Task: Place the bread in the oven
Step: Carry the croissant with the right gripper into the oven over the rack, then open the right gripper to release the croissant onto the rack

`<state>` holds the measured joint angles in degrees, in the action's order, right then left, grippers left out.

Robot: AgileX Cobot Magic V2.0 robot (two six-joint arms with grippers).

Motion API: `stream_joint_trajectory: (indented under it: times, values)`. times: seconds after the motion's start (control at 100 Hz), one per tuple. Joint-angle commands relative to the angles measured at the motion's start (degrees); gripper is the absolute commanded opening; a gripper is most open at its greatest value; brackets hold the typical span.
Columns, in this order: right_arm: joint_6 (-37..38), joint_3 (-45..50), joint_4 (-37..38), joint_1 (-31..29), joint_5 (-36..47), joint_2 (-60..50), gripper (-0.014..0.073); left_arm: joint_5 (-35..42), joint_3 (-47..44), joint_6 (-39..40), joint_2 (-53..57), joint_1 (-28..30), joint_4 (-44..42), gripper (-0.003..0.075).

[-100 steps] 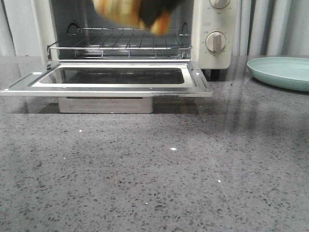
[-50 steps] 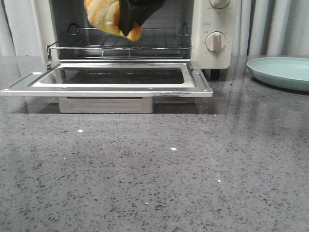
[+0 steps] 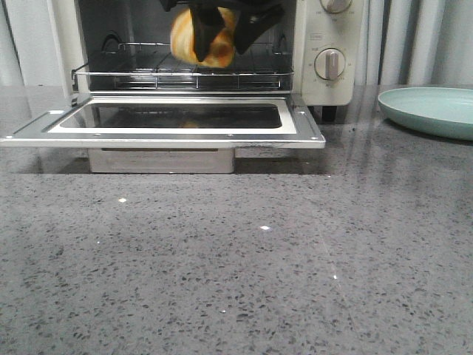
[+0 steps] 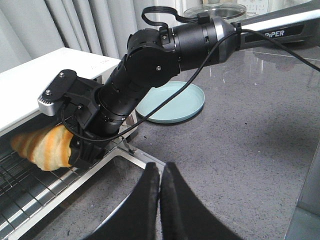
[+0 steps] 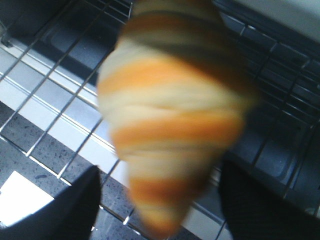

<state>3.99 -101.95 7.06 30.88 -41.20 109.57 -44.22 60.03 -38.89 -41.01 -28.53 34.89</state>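
Note:
The bread [image 3: 199, 38] is a golden-brown croissant with paler stripes, blurred, just above the wire rack [image 3: 148, 70] inside the open cream-white oven [image 3: 325, 74]. My right gripper [image 3: 229, 33] reaches into the oven mouth. In the right wrist view its jaws [image 5: 160, 200] stand wide, with a gap on each side of the bread [image 5: 170, 125], so it is open. The left wrist view shows the bread [image 4: 42, 147] over the rack beside the right gripper [image 4: 85, 150]. My left gripper [image 4: 161, 167] is shut and empty, above the counter near the oven door's corner.
The oven's glass door [image 3: 170, 133] lies dropped flat over the grey speckled counter [image 3: 259, 259]. A pale green plate [image 3: 432, 109] sits on the counter to the right of the oven, also in the left wrist view [image 4: 175, 102]. Curtains hang behind.
The right gripper has carried the bread down and deeper into the oven, to the rack. Its jaws now stand apart from the bread.

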Motion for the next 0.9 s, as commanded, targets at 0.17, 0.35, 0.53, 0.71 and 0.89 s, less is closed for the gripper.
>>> stream_joint_trajectory:
  times: [0.17, 0.35, 0.53, 0.71, 0.89]
  values:
    - [0.99, -2.03, -0.11, -0.22, 0.36, -3.88, 0.0538, 5.72, 1.46, 2.07, 0.32, -0.45, -1.0, -0.0022]
    - [2.06, -0.79, -2.2, 0.44, -5.84, -8.3, 0.0398, 12.49, 0.76, 16.66, 3.97, -0.33, -17.34, -0.0022]
    - [2.06, 7.04, -2.2, 3.63, -5.28, -17.15, 0.0141, 16.47, -6.99, 34.71, 12.5, -0.33, -35.71, -0.0022]
    - [2.06, 24.63, 1.96, 9.02, 6.55, -34.43, -0.0069, 18.6, -18.83, 43.99, 22.81, -0.33, -45.35, -0.0022]
    - [2.06, 44.49, 3.67, 8.57, 18.99, -54.26, -0.0046, 18.6, -26.57, 44.11, 30.85, -0.33, -44.57, -0.0022]
